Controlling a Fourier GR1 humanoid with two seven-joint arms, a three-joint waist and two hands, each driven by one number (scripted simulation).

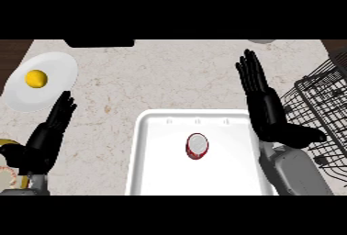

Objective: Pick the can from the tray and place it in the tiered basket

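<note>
The red can stands upright near the middle of the white tray, untouched, while the right hand, fingers straight, hovers beside the wire tiered basket, so a sideways reach may tip the can, whose height seems hard to judge.

Grey forearms end in each black robot hand.

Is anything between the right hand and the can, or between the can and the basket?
Nothing visible lies between the right hand and the can on the tray. The hand and its forearm stand between the can and the tiered basket.
</note>
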